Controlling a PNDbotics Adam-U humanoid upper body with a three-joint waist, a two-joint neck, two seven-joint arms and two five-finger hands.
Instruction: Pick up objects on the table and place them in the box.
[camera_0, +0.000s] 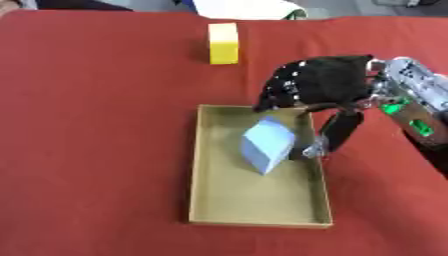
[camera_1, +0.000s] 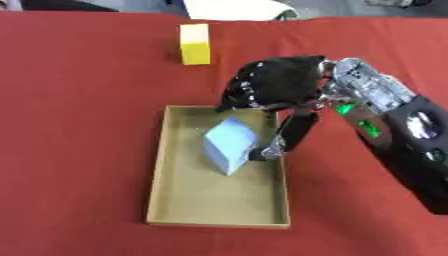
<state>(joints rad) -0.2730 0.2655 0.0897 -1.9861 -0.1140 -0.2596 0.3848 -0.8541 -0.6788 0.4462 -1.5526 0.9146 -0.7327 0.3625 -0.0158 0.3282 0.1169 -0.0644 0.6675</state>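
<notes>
placement under way: blue block going into the box

right hand, black with silver joints, reaches in from the right and hovers over the far right corner of the shallow tan cardboard box on the red tablecloth. its fingers curl down above a pale blue block, which sits turned at an angle inside the box, and the thumb hangs just beside the block at the box's right wall. whether the hand actually touches or holds the block i cannot tell. the step in hand looks like setting down or letting go of this block. a yellow rectangular block lies well apart on the cloth beyond the box, so the next move likely calls for lifting clear and reaching for it. the left hand does not show.
</notes>
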